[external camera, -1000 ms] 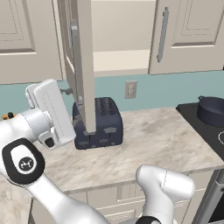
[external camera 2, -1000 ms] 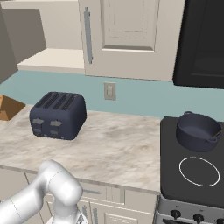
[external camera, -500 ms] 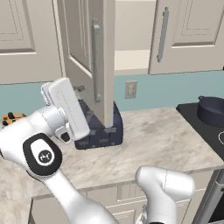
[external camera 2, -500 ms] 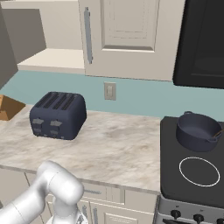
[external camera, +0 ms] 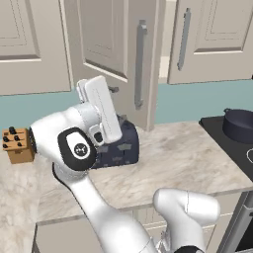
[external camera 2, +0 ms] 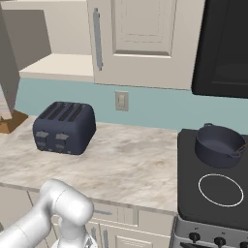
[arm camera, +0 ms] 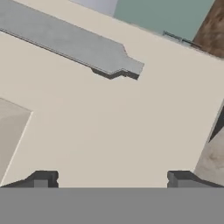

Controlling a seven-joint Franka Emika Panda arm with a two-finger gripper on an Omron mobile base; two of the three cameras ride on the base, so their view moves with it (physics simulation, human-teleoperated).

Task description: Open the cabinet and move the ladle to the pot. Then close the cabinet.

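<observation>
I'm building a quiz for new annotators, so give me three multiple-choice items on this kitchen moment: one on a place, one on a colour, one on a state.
1. Where does the pot stand?
A. On the black stovetop
B. On the marble counter beside the toaster
C. On the cabinet shelf

2. What colour is the toaster?
A. Silver
B. Dark blue
C. Beige

3. How do the cabinet's two doors stand?
A. Both shut
B. Both swung wide
C. Left door swung out, right door shut

Answers:
1. A: the right base view shows it on the cooktop, behind the white burner ring.
2. B: its boxy body is dark blue in both base views.
3. C: the left base view shows the left door angled out over the counter, and the right base view shows the bare shelf behind it.
</observation>
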